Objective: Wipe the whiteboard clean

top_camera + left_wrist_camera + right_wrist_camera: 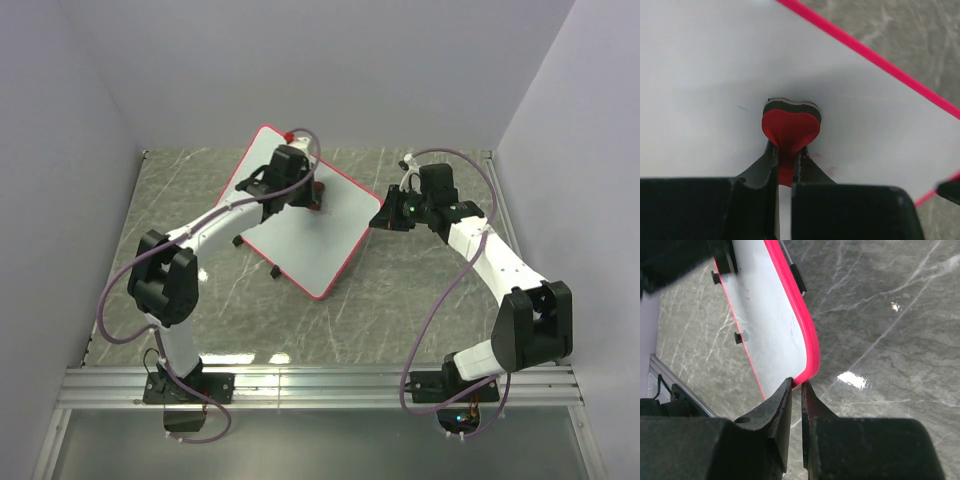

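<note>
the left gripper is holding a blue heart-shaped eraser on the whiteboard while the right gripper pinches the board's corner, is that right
Only the colour is wrong: the left wrist view shows the heart-shaped eraser is red, not blue. The left gripper does hold it on the whiteboard, and the right gripper does pinch the board's corner.

Your left arm reaches across the whiteboard (310,245), which lies askew on the grey marbled bench (400,300). Your left pincer (314,193) is down on the white surface, closed on a small red pad (319,187). Your right pincer (382,217) meets the board's right-hand corner.
</note>
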Motion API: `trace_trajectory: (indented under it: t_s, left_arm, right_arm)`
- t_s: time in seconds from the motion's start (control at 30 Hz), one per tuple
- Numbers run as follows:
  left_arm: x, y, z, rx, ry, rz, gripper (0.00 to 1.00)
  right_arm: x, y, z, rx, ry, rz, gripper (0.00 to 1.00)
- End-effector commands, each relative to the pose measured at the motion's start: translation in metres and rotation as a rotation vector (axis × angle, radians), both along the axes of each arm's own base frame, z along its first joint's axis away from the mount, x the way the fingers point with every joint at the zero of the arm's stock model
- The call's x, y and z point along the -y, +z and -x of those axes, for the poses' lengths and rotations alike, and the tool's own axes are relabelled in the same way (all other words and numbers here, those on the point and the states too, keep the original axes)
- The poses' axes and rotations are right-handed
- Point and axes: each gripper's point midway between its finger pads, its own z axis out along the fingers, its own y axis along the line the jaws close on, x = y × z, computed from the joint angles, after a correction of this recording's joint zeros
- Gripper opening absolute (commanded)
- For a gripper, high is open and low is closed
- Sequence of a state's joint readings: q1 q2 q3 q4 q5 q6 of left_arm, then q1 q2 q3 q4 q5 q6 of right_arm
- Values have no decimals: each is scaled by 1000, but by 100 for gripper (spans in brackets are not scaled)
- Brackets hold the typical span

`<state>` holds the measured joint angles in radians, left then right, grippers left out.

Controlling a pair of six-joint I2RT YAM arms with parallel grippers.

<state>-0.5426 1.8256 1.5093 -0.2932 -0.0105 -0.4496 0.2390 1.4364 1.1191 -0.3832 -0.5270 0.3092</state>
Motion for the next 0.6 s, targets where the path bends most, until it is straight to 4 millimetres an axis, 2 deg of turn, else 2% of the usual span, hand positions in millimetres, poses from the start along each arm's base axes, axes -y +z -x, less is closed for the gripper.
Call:
trace_trajectory:
  t_s: [0.0,0.07,0.17,0.27,0.4,0.5,0.57]
  left_arm:
    - [55,-8,37,-58,-154,74,0]
    - [60,-7,44,-64,-163,91,0]
    - [52,-15,48,-77,-145,65,0]
    - [30,-16,36,-60,-75,36,0]
    - [-24,-15,10,-60,49,43,0]
    - [-43,-20,6,-57,78,3,0]
    - [-41,-25,10,-67,59,-2,0]
  right_arm:
    - [-19,17,6,71,88,-43,4]
    - [-19,16,5,73,89,-44,4]
    - [-20,15,7,68,90,-46,4]
    - [-19,15,8,68,93,-45,4]
    - [-19,16,10,69,95,-43,4]
    - [-19,16,9,69,95,-43,4]
    - [-20,16,9,67,97,-43,4]
